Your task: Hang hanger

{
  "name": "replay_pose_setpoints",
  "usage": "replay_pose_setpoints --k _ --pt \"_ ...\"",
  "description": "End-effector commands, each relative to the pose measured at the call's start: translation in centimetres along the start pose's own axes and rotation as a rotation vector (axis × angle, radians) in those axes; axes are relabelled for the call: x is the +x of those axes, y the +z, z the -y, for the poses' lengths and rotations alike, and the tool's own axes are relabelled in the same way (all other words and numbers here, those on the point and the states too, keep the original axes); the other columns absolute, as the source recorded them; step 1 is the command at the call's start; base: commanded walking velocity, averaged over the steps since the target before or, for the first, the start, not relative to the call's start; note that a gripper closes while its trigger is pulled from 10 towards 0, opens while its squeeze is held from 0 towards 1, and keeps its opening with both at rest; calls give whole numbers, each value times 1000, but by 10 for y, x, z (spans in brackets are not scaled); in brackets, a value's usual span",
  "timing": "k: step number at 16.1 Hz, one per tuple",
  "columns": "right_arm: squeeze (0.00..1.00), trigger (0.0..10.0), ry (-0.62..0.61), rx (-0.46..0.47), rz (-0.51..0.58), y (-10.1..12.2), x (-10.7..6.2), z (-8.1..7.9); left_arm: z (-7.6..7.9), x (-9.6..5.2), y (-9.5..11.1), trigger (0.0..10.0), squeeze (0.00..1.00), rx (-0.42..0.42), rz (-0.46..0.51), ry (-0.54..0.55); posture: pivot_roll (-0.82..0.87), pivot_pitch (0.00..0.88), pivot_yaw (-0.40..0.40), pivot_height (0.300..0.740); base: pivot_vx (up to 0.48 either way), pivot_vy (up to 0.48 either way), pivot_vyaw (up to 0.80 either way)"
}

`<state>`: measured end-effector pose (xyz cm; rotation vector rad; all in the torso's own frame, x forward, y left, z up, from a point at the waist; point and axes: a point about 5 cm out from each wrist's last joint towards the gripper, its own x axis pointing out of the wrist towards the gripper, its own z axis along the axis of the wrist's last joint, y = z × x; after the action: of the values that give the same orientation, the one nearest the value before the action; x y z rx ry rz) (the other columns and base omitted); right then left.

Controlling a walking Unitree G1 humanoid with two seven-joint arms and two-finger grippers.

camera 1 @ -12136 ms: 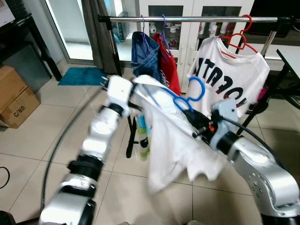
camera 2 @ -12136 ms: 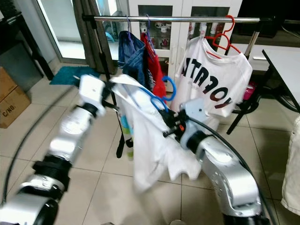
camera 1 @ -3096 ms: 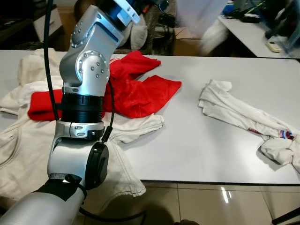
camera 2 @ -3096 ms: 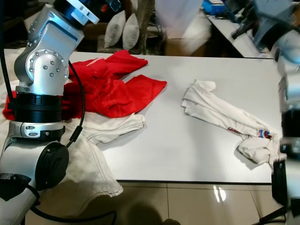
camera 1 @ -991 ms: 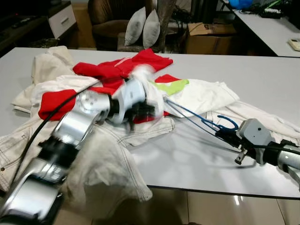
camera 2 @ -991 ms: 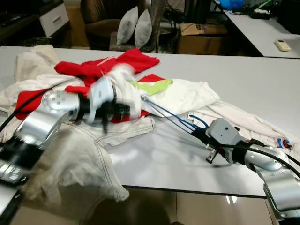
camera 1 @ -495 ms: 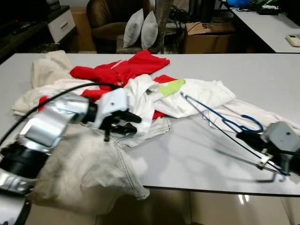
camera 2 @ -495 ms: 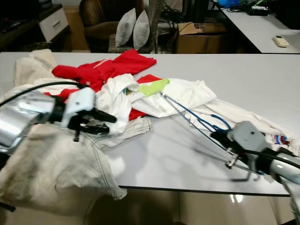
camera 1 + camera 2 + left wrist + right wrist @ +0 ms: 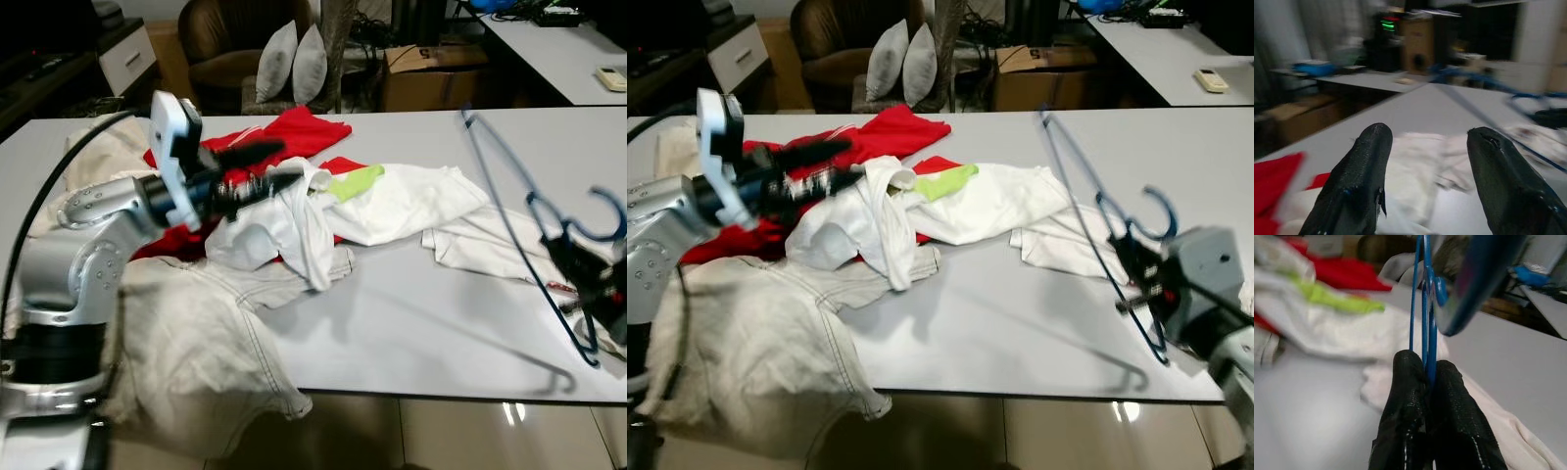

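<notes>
one blue hanger [image 9: 1087,211] clenched in right hand [image 9: 1426,382]; left hand [image 9: 1422,161] released, empty.

Our left hand [image 9: 1422,181] is raised with its fingers [image 9: 1354,188] spread apart. Our right hand [image 9: 1432,382] is lifted, fingers pressed together.

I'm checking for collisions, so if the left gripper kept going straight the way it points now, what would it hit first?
Probably the white shirt. The left gripper is open and hovers over the clothes pile, pointing across the table toward the blue hanger in the right gripper. Depth is blurred, so it may pass above the cloth.
</notes>
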<state>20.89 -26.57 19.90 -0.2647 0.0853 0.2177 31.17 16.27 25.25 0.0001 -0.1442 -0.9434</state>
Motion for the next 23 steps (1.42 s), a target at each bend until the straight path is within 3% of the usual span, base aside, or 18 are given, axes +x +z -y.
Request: replay_pose_setpoints --k 1,2,5,6,7,8,10,12,17,20,21,23 --pt "0 10000 -6 37 45 9 4 -7 -13 2 -6 10000 98 26 -11 193 -230 0 111 740 0 0 0" --pt "0 10000 13 47 60 12 7 -15 -13 4 -17 10000 0 25 -30 273 -231 0 108 740 0 0 0" --pt "0 10000 -60 124 81 10 18 -28 1 1 -38 10000 0 -50 26 373 -228 0 94 740 0 0 0" --pt "0 10000 -113 202 94 10 22 -39 5 -3 -45 10000 0 -49 35 470 -222 0 84 740 0 0 0" --pt "0 10000 -123 220 95 10 23 -43 7 -4 -48 10000 0 -50 37 492 -222 0 84 740 0 0 0" --pt "0 10000 -130 228 81 2 31 -69 19 -13 -67 10000 0 -46 -5 526 -209 0 62 740 0 0 0" --pt "0 10000 -149 227 71 -7 37 -82 27 -21 -79 10000 0 -32 -45 563 -187 0 26 740 0 -154 0" --pt "0 10000 -222 263 80 -8 38 -85 32 -32 -76 10000 0 -12 -51 615 -158 0 -10 740 0 -480 0" --pt "0 10000 -179 300 89 -7 37 -99 36 -41 -77 10000 0 -12 -67 646 -178 0 -25 740 0 -472 0" --pt "0 10000 -180 294 73 -15 35 -104 36 -29 -84 10000 0 -22 -78 597 -243 0 33 740 0 -441 0" --pt "0 10000 -224 296 69 -18 36 -100 34 -18 -89 10000 0 -8 -88 567 -260 0 40 740 0 -416 0" --pt "0 10000 -253 336 62 -16 35 -97 34 -11 -86 10000 0 -4 -85 548 -268 0 44 740 0 -416 0"
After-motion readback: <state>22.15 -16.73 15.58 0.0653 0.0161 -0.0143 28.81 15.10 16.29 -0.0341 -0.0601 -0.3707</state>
